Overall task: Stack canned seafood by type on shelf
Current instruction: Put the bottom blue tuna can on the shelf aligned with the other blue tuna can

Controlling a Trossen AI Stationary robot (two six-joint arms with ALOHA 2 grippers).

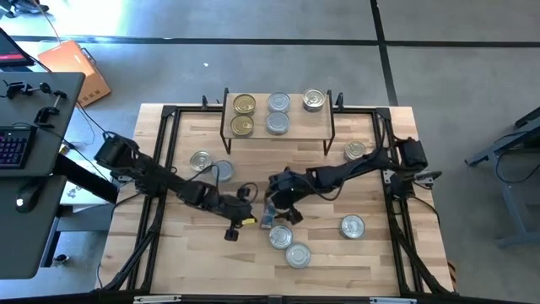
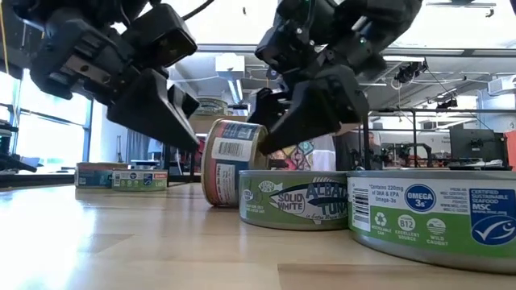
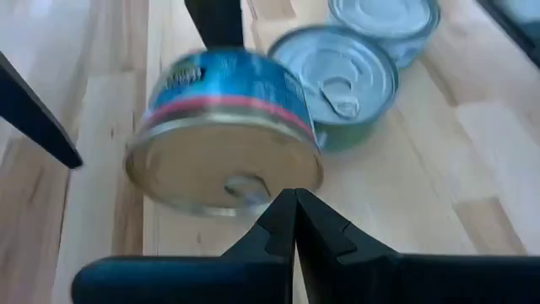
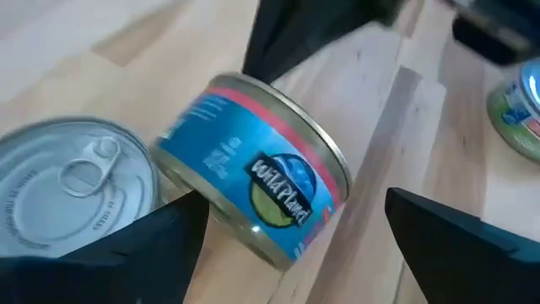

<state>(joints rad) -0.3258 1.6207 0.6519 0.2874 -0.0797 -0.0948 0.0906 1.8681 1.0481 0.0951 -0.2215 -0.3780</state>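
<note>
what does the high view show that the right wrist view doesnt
Only the high view shows the shelf with five tins on it, gold-lidded ones at one end and silver ones beside them, plus both arms and the scattered tins on the table.

Only the right wrist view shows the blue-labelled tin close up: tipped on its side between the open fingers of the right gripper, label readable.

Both show that tin, a silver pull-tab tin beside it, and the wooden tabletop.

five tins [image 1: 278,113] on shelf [image 1: 291,135], others below
</note>
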